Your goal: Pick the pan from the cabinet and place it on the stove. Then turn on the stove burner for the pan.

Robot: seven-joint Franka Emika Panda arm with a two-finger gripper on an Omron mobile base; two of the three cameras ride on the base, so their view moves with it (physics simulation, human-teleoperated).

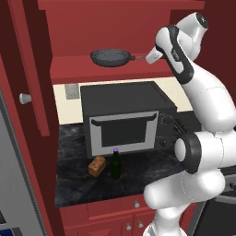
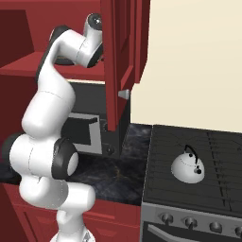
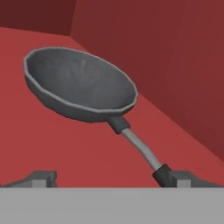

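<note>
**A:** What do I have on the counter, apart from the job itself?

**B:** I see a black-and-silver microwave sitting on a dark marbled countertop, well below the fingers and off to their left in the left base view. In front of it stand a dark green bottle with a purple cap, upright, and a small brown loaf of bread just beside it on the left.

**A:** Anything else?

**B:** Low red drawers with small silver knobs run under the countertop. In my right base view, a white domed kettle with a black handle stands far below and to the right of the fingers. A cream wall rises behind it.
</note>
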